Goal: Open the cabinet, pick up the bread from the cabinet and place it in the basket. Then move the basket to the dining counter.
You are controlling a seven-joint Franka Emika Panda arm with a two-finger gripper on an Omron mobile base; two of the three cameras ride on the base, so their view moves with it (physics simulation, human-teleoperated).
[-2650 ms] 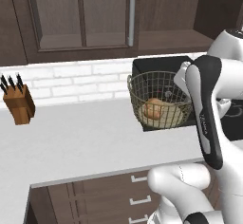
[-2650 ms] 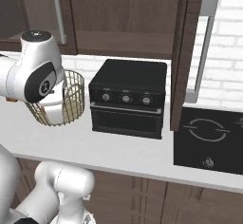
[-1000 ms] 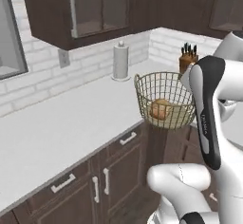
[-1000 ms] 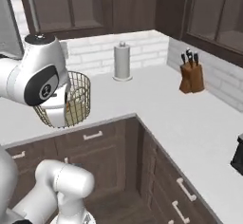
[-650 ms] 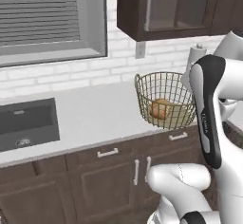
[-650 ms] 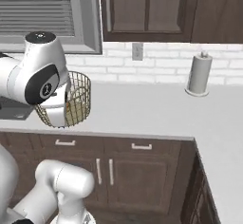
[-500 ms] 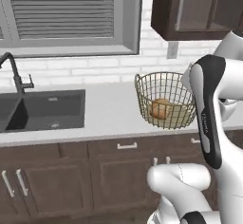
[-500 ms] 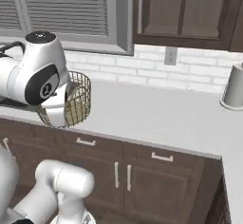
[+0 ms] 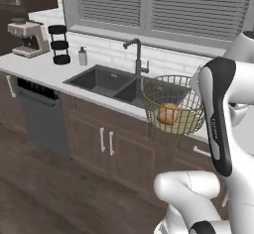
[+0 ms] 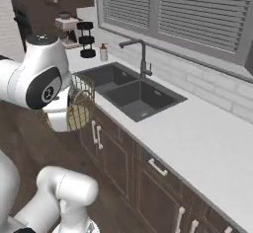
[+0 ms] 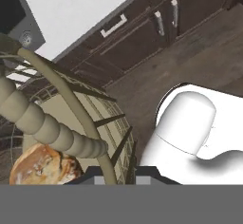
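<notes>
I have the basket point(image 9: 174, 105) held up in the air in front of the arm, off the tabletop point(image 9: 44, 72). In the hand view the gripper point(image 11: 115, 170) is pinched narrow on the basket's rim point(image 11: 71, 105), and the wire passes right down between the fingertips at the bottom of that view. The bread point(image 9: 168, 114) lies inside the basket on its beige base; in the hand view I see the roll low at the left, just beside the beaded rim. From the left base view the basket hangs in front of the dark sink point(image 9: 111, 82) and its faucet point(image 9: 137, 55). From the right base view it hangs over the brown floor point(image 10: 15, 148), beside the lower cabinet doors point(image 10: 106, 153).
</notes>
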